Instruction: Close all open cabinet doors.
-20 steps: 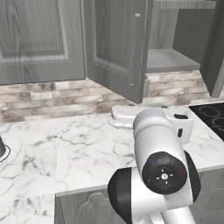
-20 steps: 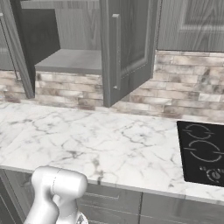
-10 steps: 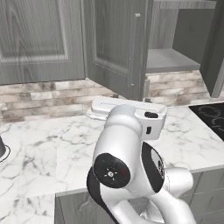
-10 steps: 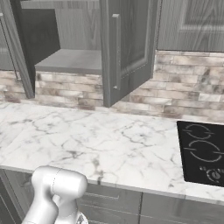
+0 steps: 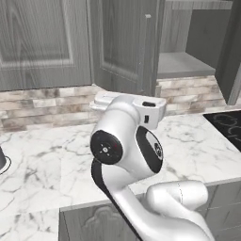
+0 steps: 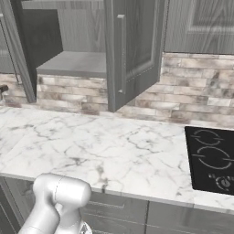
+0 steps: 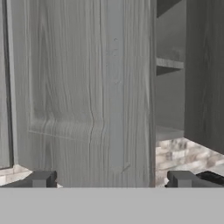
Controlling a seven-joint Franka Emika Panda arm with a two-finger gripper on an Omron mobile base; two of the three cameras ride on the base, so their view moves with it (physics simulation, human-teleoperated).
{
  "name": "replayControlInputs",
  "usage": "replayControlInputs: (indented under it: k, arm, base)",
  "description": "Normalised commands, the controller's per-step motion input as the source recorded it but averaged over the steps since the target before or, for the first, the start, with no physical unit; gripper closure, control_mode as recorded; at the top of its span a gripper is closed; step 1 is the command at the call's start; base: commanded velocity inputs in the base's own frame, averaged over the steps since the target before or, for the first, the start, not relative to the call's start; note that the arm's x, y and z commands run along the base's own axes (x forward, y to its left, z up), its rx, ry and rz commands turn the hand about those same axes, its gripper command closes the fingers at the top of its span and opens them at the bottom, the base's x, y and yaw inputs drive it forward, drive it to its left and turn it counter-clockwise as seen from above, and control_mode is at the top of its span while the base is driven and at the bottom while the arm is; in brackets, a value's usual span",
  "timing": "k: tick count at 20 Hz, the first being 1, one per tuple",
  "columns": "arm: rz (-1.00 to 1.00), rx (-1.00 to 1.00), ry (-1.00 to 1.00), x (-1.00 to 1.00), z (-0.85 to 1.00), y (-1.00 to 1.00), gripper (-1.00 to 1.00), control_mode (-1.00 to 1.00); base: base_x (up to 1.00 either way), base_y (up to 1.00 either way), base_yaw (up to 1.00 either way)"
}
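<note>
Two cabinet doors of one wall cabinet stand open, with its bare shelf point(image 5: 183, 63) between them. The left door point(image 5: 124, 47) swings out over the counter and carries a slim bar handle point(image 5: 147, 47). The right door point(image 6: 135, 50) also juts forward, handle point(image 6: 119, 55) on its near edge. In the hand view the left door point(image 7: 78, 87) is close ahead, with the right door point(image 7: 205, 74) further off. My gripper point(image 7: 111, 181) is open, its fingertips point(image 7: 41, 179) wide apart below that panel, touching nothing. My arm point(image 5: 127, 141) hides the fingers in the left base view.
A marble counter point(image 6: 100, 151) runs under the cabinets against a stone-tile backsplash point(image 6: 192, 100). A black cooktop point(image 6: 212, 160) is set into it at the right. A closed wall cabinet panel point(image 5: 42, 42) sits left of the open one. A dark round object point(image 5: 1, 162) stands on the counter's left edge.
The arm has swung left in the left base view, its hand now in front of the left open door. The doors have not moved.
</note>
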Motion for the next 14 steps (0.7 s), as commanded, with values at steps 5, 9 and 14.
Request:
replayControlInputs:
  k: [5,9,14]
  arm:
    - [0.01,0.0,0.0,0.38,0.0,-0.19,-1.0,-1.0]
    - [0.06,0.0,0.0,0.41,0.0,-0.3,-1.0,-1.0]
    - [0.08,0.0,0.0,0.56,0.0,-0.35,-1.0,-1.0]
  base:
    - [0.0,0.0,0.0]
    - [0.0,0.0,0.0]
    - [0.0,0.0,0.0]
